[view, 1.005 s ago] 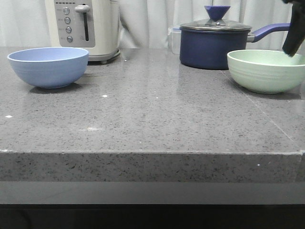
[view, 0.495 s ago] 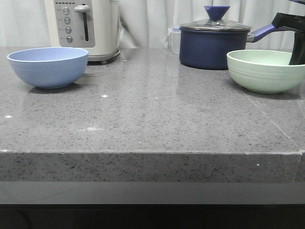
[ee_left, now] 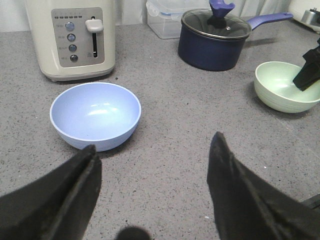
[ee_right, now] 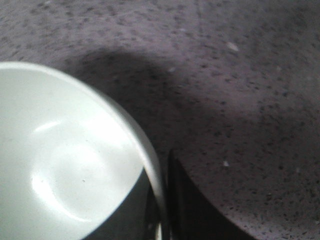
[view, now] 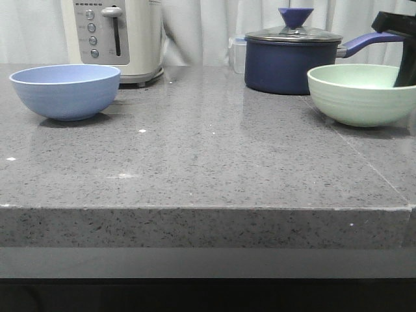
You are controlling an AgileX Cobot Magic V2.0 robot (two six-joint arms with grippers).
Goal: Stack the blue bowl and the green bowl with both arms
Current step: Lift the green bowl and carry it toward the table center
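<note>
Right claw (ee_right: 161, 210) clamping green bowl (view: 361, 94) rim — bowl now tilted

Two bowls stand on the worktop (view: 208, 169): one blue bowl (view: 65, 91) and one green bowl (view: 359, 95). There is one dark blue saucepan (view: 286, 62) with one lid (view: 294, 31), one toaster (view: 114, 38), and one clear plastic box (ee_left: 164, 19). Two grippers show, the left gripper (ee_left: 155, 185) and the right gripper (view: 404, 55).
</note>
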